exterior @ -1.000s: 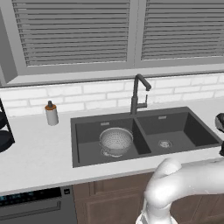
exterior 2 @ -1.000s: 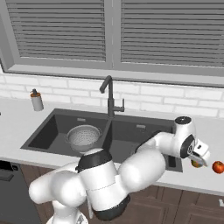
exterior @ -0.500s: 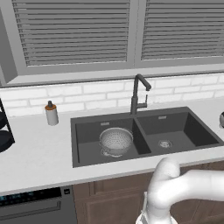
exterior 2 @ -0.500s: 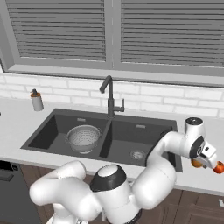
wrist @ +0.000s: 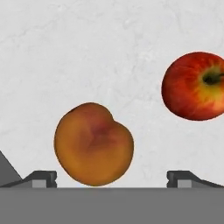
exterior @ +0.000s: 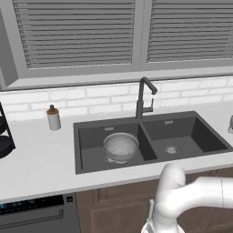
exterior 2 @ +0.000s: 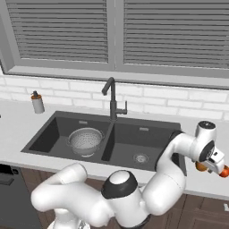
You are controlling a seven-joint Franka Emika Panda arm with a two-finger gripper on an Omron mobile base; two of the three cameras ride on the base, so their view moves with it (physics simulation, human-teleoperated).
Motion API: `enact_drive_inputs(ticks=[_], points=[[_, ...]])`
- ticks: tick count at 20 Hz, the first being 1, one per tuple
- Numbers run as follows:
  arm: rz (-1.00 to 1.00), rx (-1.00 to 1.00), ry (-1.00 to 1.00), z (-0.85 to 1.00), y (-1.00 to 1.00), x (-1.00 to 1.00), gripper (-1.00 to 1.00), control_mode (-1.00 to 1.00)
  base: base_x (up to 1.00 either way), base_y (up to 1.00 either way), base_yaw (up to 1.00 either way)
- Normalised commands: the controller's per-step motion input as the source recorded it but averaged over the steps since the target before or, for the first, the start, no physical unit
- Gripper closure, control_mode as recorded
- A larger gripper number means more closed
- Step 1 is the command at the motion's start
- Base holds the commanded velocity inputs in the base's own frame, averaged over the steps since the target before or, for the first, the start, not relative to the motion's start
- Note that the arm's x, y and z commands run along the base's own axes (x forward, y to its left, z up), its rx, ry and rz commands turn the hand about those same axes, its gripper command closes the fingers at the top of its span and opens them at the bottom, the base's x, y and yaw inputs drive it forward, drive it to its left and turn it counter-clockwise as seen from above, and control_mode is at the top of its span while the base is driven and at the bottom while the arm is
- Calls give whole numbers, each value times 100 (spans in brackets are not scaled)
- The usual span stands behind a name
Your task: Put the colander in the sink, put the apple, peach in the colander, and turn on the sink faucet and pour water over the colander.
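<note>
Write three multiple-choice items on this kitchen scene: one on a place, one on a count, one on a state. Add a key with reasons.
1. Where is the colander?
A. on the counter
B. in the left basin of the sink
C. under the window

2. How many fruits lie below the claw?
A. two
B. one
C. four

3. How does the claw stand?
A. shut on the peach
B. shut on the apple
C. open

Key: B, it sits in the left basin; A, the peach and the apple lie there; C, its tips stand wide apart.
</note>
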Motion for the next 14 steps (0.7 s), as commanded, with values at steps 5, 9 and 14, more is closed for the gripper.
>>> enact_drive_inputs(ticks=[5, 9, 14], points=[[-1, 7, 0, -24, -1, 19, -100, -100, 0, 0, 0], [0, 6, 0, -23, -2, 39, -100, -100, 0, 0, 0], [-1, 3, 0, -24, -6, 28, 100, -100, 0, 0, 0]])
